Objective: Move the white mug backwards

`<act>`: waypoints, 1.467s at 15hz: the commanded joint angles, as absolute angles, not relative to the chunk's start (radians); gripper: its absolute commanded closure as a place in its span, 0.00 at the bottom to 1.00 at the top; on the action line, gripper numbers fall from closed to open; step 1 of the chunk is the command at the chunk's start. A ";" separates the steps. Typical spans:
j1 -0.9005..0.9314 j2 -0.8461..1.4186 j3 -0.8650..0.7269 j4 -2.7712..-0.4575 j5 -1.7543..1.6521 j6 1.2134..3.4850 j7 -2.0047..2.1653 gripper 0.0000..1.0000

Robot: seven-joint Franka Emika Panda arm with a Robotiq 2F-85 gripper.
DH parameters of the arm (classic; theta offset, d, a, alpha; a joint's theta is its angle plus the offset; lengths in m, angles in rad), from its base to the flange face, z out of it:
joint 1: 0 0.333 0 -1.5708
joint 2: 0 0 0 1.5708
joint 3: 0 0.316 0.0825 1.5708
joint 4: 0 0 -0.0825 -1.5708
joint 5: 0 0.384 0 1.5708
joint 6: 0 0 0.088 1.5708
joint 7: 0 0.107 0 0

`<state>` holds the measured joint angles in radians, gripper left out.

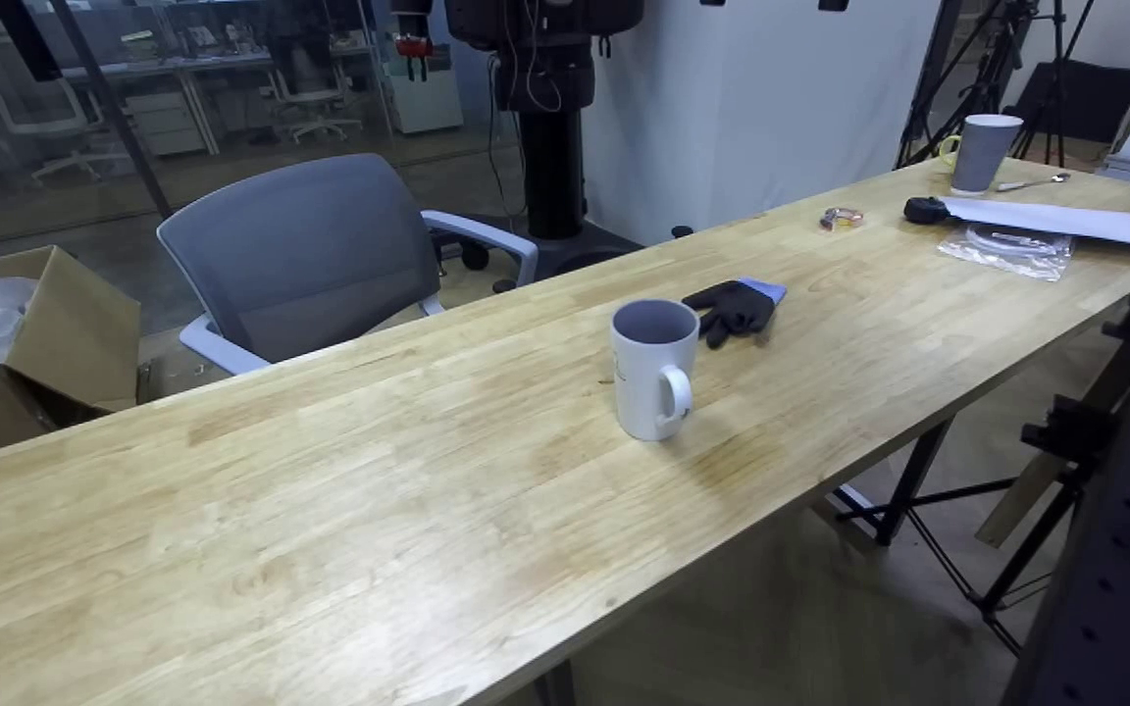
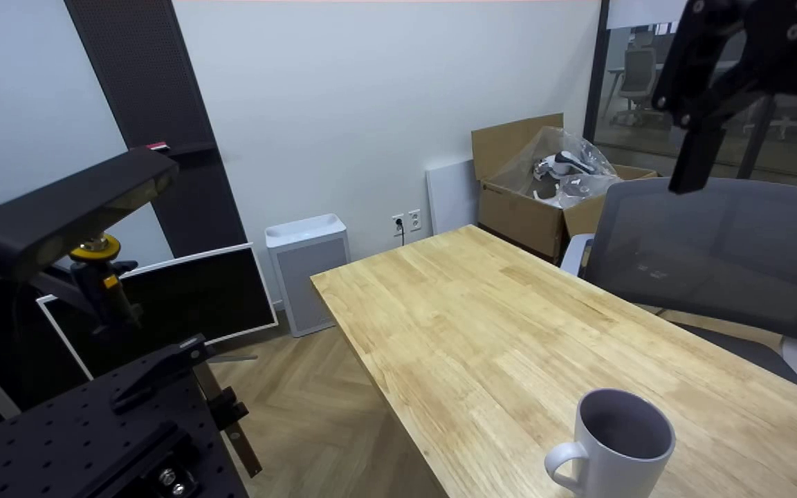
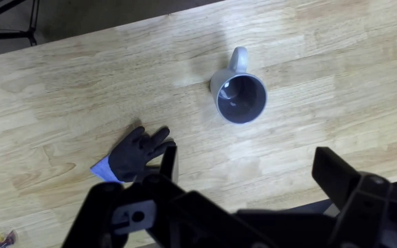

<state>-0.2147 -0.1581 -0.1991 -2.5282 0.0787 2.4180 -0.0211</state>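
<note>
The white mug [image 1: 645, 387] stands upright on the wooden table, its loop handle on the side and its grey interior facing up. It also shows at the lower right in an exterior view [image 2: 623, 456], cut off by the bottom edge. In the wrist view the mug [image 3: 241, 98] lies above the fingertips, handle pointing to the top of the picture. My gripper [image 3: 245, 155] is wide open and empty, above the table and apart from the mug. One gripper finger [image 2: 699, 159] hangs high at the upper right in an exterior view; the rest is cut off.
A dark glove [image 1: 737, 309] with a blue cuff lies close to the mug. Farther along the table [image 1: 408, 490] are a small wrapped item [image 1: 841, 218], paper [image 1: 1055, 218], a plastic bag [image 1: 1011, 251] and a grey cup [image 1: 985, 157]. A chair [image 1: 310, 255] stands against the table's edge.
</note>
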 commanded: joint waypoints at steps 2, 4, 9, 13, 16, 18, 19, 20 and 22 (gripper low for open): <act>-0.212 -0.025 -0.200 -2.457 0.066 2.429 0.011 0.00; -0.214 0.028 -0.203 -2.437 0.058 2.444 0.013 0.00; -0.219 0.137 -0.211 -2.398 0.072 2.521 -0.014 0.00; -0.219 0.142 -0.207 -2.415 0.076 2.515 -0.020 0.00; -0.218 0.145 -0.207 -2.417 0.076 2.515 -0.020 0.00; -0.218 0.145 -0.207 -2.417 0.076 2.515 -0.020 0.00; -0.218 0.145 -0.207 -2.417 0.076 2.515 -0.020 0.00; -0.218 0.145 -0.207 -2.417 0.076 2.515 -0.020 0.00; -0.218 0.145 -0.207 -2.417 0.076 2.515 -0.020 0.00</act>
<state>-0.2174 0.1466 -0.2080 -2.4175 0.0772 2.5182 -0.0219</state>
